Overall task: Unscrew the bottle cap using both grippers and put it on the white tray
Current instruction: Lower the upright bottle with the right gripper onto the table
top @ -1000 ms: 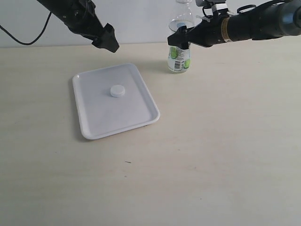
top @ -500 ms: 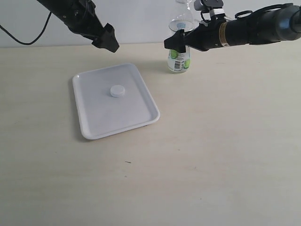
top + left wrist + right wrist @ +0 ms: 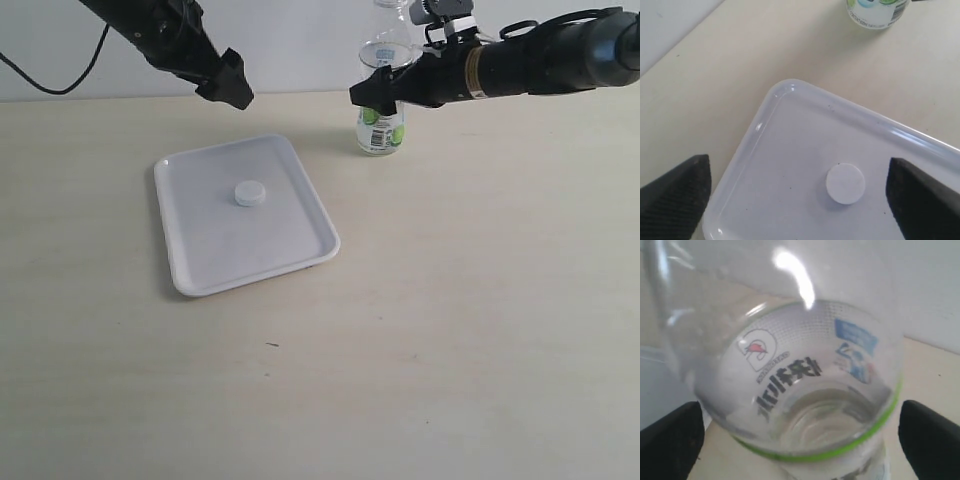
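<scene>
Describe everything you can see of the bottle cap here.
The bottle cap is a small white round disc, plastic-looking, with a plain smooth top. It lies flat near the middle of the white tray, on its floor, clear of the rim. Nothing else touches it; the open left gripper hangs clear of it.

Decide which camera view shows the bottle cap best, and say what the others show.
Left wrist view: the bottle cap lies large and unobstructed on the white tray. The exterior view shows it small, mid-tray. The right wrist view shows only the bottle.
</scene>
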Robot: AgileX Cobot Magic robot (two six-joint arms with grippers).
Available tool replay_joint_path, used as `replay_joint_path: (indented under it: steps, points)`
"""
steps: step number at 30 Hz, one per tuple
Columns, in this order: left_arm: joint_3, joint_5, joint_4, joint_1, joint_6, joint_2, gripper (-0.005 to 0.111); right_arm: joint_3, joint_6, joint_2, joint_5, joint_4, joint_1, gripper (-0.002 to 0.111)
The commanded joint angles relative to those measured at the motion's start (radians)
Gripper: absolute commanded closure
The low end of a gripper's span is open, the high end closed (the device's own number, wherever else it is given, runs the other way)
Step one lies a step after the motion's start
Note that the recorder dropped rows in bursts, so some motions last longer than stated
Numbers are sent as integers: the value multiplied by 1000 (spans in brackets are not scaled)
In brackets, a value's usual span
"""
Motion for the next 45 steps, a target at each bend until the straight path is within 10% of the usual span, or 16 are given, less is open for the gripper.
replay_joint_path:
  steps: [1, 11, 22, 38, 45]
  points:
    - [-2, -24, -14, 3, 4, -11, 16, 0, -83, -1, 25, 6, 37, 8]
    - [-2, -26, -14, 3, 9, -11, 16, 0, -105, -1, 195, 5, 82, 27]
    - [-2, -31, -14, 3, 14, -11, 16, 0, -66, -1, 183, 3, 82, 106]
    - [-2, -17, -41, 3, 11, -11, 16, 52, 21, -61, 211, -140, 82, 108]
    - [-2, -14, -58, 3, 11, -11, 16, 207, -364, -141, 191, 237, 82, 108]
